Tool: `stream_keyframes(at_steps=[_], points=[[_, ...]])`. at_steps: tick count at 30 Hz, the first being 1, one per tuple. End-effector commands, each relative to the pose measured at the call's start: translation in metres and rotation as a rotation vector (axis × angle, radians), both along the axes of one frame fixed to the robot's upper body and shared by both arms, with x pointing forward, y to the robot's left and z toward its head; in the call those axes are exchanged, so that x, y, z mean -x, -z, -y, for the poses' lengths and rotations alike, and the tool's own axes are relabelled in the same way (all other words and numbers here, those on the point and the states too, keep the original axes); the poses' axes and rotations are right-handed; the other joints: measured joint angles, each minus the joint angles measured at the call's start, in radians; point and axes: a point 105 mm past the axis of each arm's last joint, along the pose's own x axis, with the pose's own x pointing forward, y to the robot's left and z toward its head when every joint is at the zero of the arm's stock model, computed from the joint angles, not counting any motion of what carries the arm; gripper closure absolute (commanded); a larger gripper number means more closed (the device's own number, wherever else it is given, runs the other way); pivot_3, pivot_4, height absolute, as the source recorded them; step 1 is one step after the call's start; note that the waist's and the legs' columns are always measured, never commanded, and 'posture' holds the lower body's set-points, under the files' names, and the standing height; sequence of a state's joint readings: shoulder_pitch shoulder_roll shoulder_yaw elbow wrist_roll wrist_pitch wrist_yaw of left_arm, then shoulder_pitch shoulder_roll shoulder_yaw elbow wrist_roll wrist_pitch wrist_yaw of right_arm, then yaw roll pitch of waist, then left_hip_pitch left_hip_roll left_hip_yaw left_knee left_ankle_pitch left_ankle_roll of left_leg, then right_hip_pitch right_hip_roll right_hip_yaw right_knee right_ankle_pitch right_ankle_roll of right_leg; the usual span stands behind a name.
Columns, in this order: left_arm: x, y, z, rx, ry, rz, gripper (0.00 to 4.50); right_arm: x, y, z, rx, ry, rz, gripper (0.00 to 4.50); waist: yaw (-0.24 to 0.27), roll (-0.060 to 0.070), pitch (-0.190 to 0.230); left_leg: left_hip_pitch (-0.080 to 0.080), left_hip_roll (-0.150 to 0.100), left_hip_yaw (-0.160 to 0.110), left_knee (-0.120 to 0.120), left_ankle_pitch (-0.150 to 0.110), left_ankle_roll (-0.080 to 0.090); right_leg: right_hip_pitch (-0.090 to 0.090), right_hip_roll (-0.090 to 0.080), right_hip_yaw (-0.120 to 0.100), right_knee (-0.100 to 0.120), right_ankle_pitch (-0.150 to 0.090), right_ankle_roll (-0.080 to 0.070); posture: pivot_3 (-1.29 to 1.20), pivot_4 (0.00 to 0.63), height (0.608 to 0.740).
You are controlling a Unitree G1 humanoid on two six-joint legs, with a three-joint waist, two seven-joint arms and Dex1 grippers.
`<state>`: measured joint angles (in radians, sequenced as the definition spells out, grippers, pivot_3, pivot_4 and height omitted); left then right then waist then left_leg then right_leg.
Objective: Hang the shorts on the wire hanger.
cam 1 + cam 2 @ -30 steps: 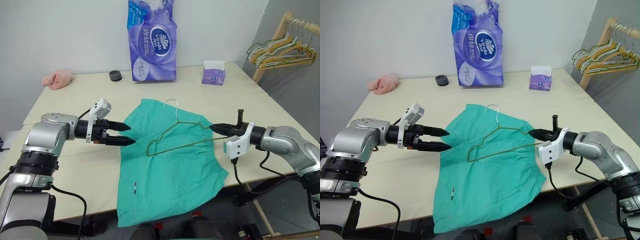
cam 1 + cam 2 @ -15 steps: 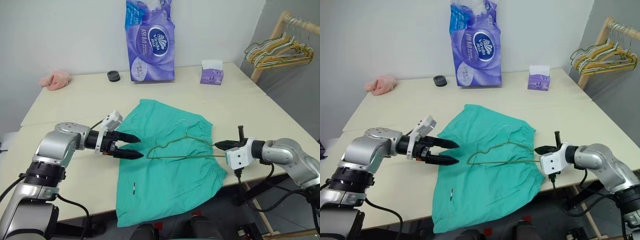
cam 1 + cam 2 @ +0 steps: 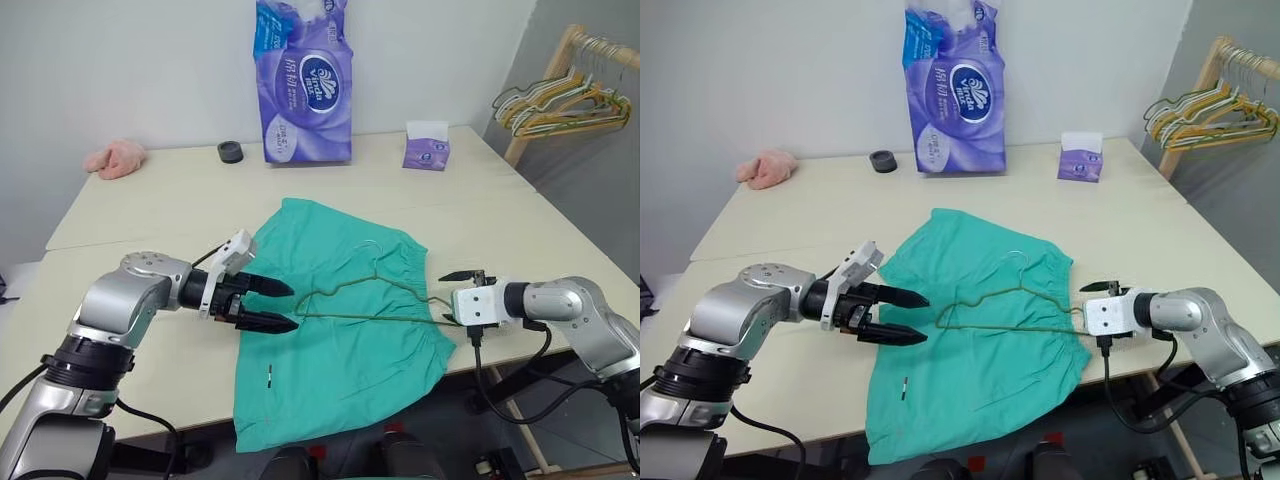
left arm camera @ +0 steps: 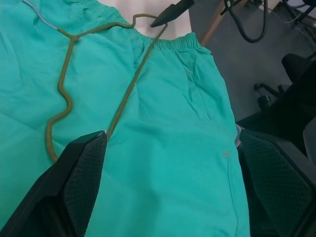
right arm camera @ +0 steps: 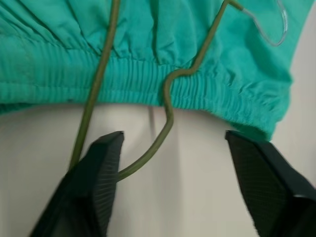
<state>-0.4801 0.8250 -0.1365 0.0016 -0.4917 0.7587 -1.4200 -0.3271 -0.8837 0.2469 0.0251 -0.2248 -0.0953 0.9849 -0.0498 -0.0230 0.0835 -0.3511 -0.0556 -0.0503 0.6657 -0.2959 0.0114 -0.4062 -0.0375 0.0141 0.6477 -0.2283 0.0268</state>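
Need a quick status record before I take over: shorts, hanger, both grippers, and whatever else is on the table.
shorts: teal, spread flat on the table, lower part hanging over the near edge
wire hanger: lying on the shorts, one end past the waistband
left gripper: open, at the shorts' left edge, holding nothing
right gripper: open, fingers either side of the hanger's end
hung: not yet
other items: purple tissue pack, small tissue box, pink cloth, black ring
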Motion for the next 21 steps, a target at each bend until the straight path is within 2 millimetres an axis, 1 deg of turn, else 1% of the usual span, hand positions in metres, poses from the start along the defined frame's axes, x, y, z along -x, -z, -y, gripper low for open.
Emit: stream_keyframes(at_steps=[1, 3, 7, 10, 11, 13, 18, 21], points=[[0.001, -0.010, 0.004, 0.021, 0.018, 0.047, 0.00, -0.005, -0.015, -0.002, -0.066, 0.073, -0.046, 0.53, 0.001, 0.000, 0.000, 0.000, 0.000, 0.000, 0.000, 0.000, 0.000, 0.000, 0.000, 0.000, 0.000, 0.000, 0.000, -0.07, 0.046, 0.740], [0.001, -0.010, 0.004, 0.022, 0.019, 0.048, 0.00, -0.006, -0.013, -0.003, -0.102, 0.124, -0.114, 0.53, 0.001, 0.000, 0.000, 0.000, 0.000, 0.000, 0.000, 0.000, 0.000, 0.000, 0.000, 0.000, 0.000, 0.000, 0.000, -0.07, 0.047, 0.740], [0.000, -0.009, 0.005, 0.023, 0.018, 0.052, 0.00, -0.017, -0.009, -0.005, -0.154, 0.239, -0.186, 0.53, 0.001, 0.000, 0.000, 0.000, 0.000, 0.000, 0.000, 0.000, 0.000, 0.000, 0.000, 0.000, 0.000, 0.000, 0.000, -0.07, 0.048, 0.740], [-0.001, -0.008, 0.006, 0.024, 0.014, 0.055, 0.00, -0.020, 0.003, -0.001, -0.169, 0.341, -0.279, 0.53, 0.002, 0.000, 0.000, 0.000, 0.000, 0.000, 0.000, 0.000, 0.000, 0.000, 0.000, 0.000, 0.000, 0.000, 0.000, -0.07, 0.049, 0.740], [-0.001, -0.008, 0.006, 0.024, 0.012, 0.056, 0.00, -0.022, 0.005, -0.001, -0.182, 0.377, -0.299, 0.70, 0.002, 0.000, 0.000, 0.000, 0.000, 0.000, 0.000, 0.000, 0.000, 0.000, 0.000, 0.000, 0.000, 0.000, 0.000, -0.07, 0.049, 0.740], [-0.001, -0.007, 0.005, 0.023, 0.008, 0.057, 0.00, -0.021, 0.011, 0.002, -0.157, 0.387, -0.323, 1.12, 0.004, 0.000, 0.000, 0.000, 0.000, 0.000, 0.000, 0.000, 0.000, 0.000, -0.001, 0.000, 0.000, 0.000, 0.000, -0.07, 0.049, 0.740], [-0.002, -0.005, 0.002, 0.022, -0.021, 0.062, 0.00, -0.019, 0.015, 0.004, -0.170, 0.416, -0.344, 2.85, 0.009, 0.000, 0.000, 0.000, 0.000, 0.000, 0.000, 0.000, 0.000, 0.000, -0.001, 0.000, 0.000, 0.000, 0.000, -0.06, 0.049, 0.740], [-0.013, -0.006, -0.005, 0.030, -0.100, 0.081, 0.00, -0.021, 0.010, 0.003, -0.185, 0.416, -0.301, 3.84, 0.011, 0.000, 0.000, 0.000, 0.000, 0.000, 0.000, 0.000, 0.000, 0.000, -0.001, 0.000, 0.000, 0.000, 0.000, -0.06, 0.050, 0.740]])
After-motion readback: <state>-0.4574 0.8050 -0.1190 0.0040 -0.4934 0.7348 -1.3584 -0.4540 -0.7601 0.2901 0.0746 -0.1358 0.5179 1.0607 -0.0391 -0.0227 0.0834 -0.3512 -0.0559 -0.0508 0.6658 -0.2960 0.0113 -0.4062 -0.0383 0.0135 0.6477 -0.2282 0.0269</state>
